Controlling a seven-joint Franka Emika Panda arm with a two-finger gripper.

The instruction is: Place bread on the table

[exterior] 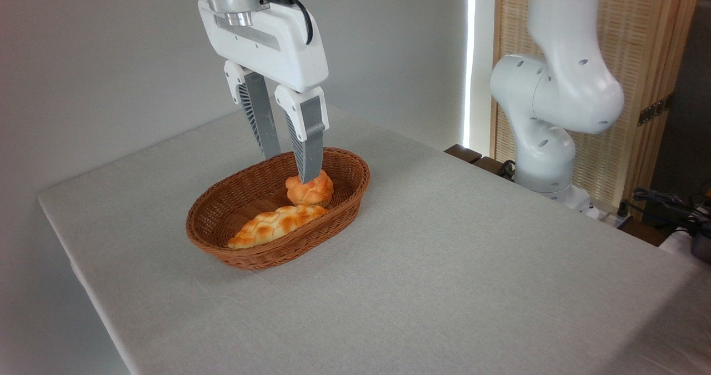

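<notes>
I am reaching down from twelve o'clock, my white wrist held upright so that my gripper (291, 166) is pointing into the wicker basket (355, 189) near the table's (472, 264) centre. My two grey fingers (309, 141) are standing fully open and are gripping nothing. The nearer fingertip is overlapping the top of the bread (312, 190) as seen from here; whether it is actually touching the crust, I cannot tell. The other fingertip is hanging over the basket's inner wall at about ten o'clock from the bun. The bread is sitting inside the basket, toward its far end, just beside the long braided loaf (275, 226) — which is lying at seven o'clock from it. My arm's base (547, 158) is standing at the table's three o'clock edge.
</notes>
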